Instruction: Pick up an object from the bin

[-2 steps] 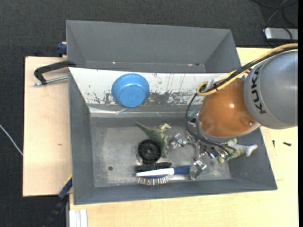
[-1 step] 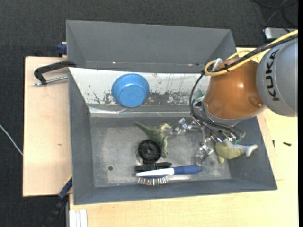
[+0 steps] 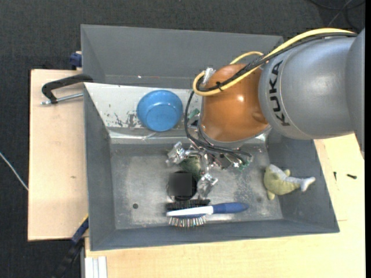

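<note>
Grey metal bin (image 3: 98, 172), from above: the arm's end effector (image 3: 194, 168) hangs low just behind a hairbrush with a blue plastic handle and pale bristles (image 3: 200, 211). It is over a small black rounded block (image 3: 181, 185), which lies just beside the brush's bristle head on its far side. Open or closed, I cannot tell; the orange cover (image 3: 232, 106) on the wrist crowds the view. (Photographer)

How would that block handle? (Desk)

By my judgement it is light, stiff and smooth-faced, so likely a little slippery. Take it from above across two opposite sides, staying clear of the bristles. (Photographer)

And the containers? (Desk)

The bin holds everything. Past the brush's handle end, near but apart from it, lies a soft yellow-green plush toy with a white tail (image 3: 283, 181). Well away from the brush, a round blue plastic bowl (image 3: 159, 110) is propped against the sloping back wall. Nothing shows in it, though I cannot tell whether its mouth or its base faces the camera. Something small and greenish lies behind the block, partly hidden by the end effector; I cannot say what it is. (Photographer)
</note>
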{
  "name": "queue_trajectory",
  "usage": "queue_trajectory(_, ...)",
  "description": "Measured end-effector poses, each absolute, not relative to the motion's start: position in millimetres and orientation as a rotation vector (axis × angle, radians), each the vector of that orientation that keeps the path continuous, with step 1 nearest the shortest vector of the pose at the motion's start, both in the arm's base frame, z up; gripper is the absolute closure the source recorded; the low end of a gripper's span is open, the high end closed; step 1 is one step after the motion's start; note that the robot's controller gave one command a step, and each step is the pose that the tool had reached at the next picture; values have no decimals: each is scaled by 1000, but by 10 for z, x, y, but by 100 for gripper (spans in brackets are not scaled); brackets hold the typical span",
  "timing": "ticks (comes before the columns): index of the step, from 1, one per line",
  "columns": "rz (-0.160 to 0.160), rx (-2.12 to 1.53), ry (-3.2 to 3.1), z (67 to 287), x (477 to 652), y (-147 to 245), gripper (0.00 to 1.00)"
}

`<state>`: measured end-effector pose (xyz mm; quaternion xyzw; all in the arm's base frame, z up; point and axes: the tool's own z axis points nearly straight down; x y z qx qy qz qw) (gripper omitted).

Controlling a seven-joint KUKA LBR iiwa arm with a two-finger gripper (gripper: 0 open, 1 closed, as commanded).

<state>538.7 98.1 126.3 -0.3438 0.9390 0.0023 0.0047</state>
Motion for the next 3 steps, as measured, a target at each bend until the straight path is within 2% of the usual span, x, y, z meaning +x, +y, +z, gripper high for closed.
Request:
queue_trajectory(1, 0, -1326, 2834, 795, 5444, 890, 0)
queue_trajectory(2, -2, -1327, 2835, 797, 5439, 882, 100)
queue_trajectory(3, -6, -1407, 2792, 2713, 5468, 804, 100)
